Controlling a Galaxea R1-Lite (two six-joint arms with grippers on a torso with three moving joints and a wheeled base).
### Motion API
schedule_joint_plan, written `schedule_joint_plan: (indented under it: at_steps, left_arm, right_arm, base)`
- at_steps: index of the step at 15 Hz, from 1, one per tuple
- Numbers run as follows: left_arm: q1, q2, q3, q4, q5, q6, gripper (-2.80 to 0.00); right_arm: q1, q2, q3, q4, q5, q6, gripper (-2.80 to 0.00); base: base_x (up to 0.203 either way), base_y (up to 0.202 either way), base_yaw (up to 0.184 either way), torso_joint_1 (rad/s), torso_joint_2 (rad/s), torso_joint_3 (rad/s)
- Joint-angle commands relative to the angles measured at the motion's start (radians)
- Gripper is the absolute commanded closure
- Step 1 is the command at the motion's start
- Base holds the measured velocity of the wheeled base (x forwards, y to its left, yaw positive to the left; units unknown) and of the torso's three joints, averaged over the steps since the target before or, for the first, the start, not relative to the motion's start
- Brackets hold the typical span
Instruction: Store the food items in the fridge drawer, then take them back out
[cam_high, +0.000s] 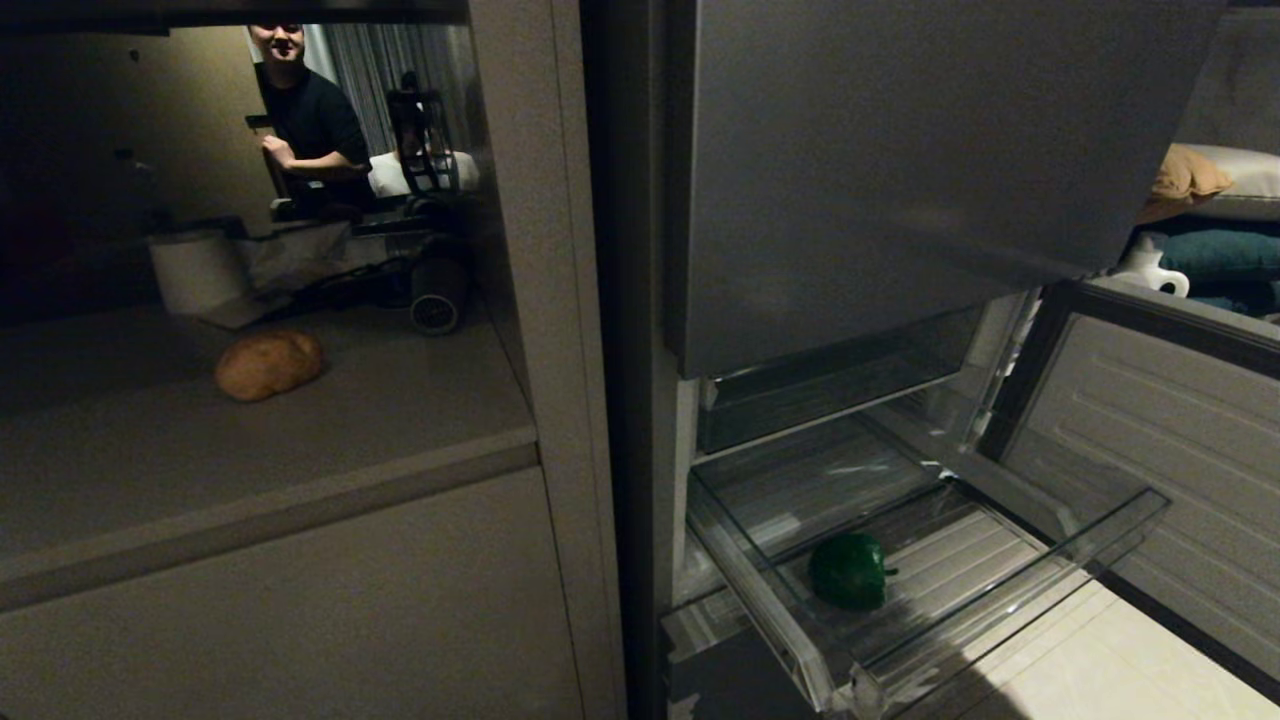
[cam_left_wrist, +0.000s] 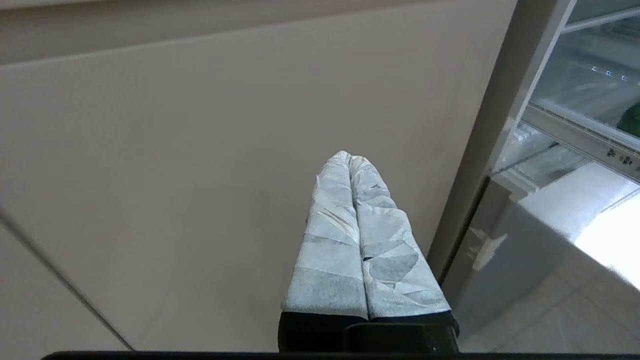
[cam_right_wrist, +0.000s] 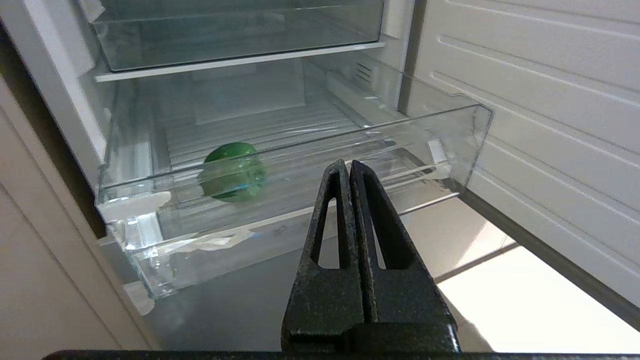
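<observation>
The fridge (cam_high: 880, 170) is standing on the right of the head view with its lower door (cam_high: 1180, 450) swung wide. Beside it, on the left, a pale cabinet (cam_high: 300, 600) is carrying a shelf ledge (cam_high: 270, 500) in a recess with a mirrored back, where a person's reflection (cam_high: 305, 110) is showing.

Neither arm is appearing in the head view. The left gripper (cam_left_wrist: 350, 159) is hanging low in front of the plain cabinet face, near the fridge's edge, its pale-wrapped fingers (cam_left_wrist: 330, 240) pressed together and holding nothing. The right gripper (cam_right_wrist: 349, 165) is pointing at the front of the fridge drawer (cam_right_wrist: 300, 165), apart from it, its dark fingers (cam_right_wrist: 385, 240) likewise clenched flat against each other on nothing.

The fridge drawer is standing pulled out from the bottom compartment, with another clear bin (cam_right_wrist: 240, 40) sitting pushed in above it. Inside the drawer a green pepper (cam_high: 850, 570) is lying alone, nearer the drawer's front left corner than its right side.

The potato (cam_high: 268, 365) is resting on the shelf ledge, toward its left back part, well apart from the drawer.
</observation>
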Motion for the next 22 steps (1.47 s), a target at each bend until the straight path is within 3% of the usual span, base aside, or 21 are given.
schedule_joint_plan:
  at_steps: [1, 8, 15, 22]
  left_arm:
    - [0.000, 0.001, 0.000, -0.001, 0.000, 0.000, 0.00]
    - [0.000, 0.001, 0.000, 0.000, 0.000, 0.000, 0.00]
    - [0.000, 0.001, 0.000, 0.000, 0.000, 0.000, 0.00]
    - [0.000, 0.001, -0.001, 0.002, 0.001, 0.009, 0.00]
  right_arm:
    - [0.001, -0.002, 0.031, 0.000, 0.000, 0.000, 0.00]
    - [0.001, -0.002, 0.031, 0.000, 0.000, 0.000, 0.00]
    - [0.001, -0.002, 0.031, 0.000, 0.000, 0.000, 0.00]
    - [0.001, -0.002, 0.031, 0.000, 0.000, 0.001, 0.00]
  base:
    - [0.000, 0.000, 0.000, 0.000, 0.00, 0.000]
    - [0.000, 0.000, 0.000, 0.000, 0.00, 0.000]
    - [0.142, 0.000, -0.001, 0.002, 0.00, 0.001]
    - [0.000, 0.000, 0.000, 0.005, 0.00, 0.000]
